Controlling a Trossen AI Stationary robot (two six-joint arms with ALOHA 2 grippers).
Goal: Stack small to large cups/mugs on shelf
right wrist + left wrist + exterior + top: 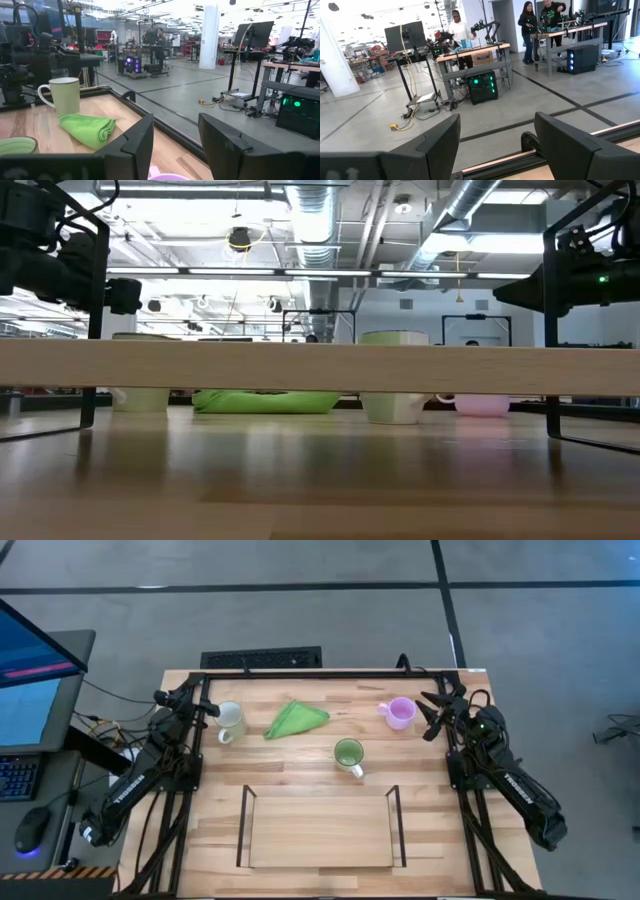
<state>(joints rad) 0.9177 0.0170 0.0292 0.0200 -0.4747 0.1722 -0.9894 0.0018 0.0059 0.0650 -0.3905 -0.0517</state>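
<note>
Three mugs stand upright on their bases on the wooden table: a white one (230,720) at the far left, a green one (349,754) in the middle, and a light purple one (400,712) at the far right. The shelf (320,835), with a wooden top and black side frames, stands near the front edge. It crosses the low view (320,367) as a bar. My left gripper (212,708) hovers open just left of the white mug. My right gripper (428,712) hovers open just right of the purple mug, whose rim (165,176) shows between its fingers. Both grippers are empty.
A crumpled green cloth (297,720) lies between the white and green mugs; it also shows in the right wrist view (87,129). A black rail (330,673) runs along the table's far edge. People stand at benches in the room beyond (527,30).
</note>
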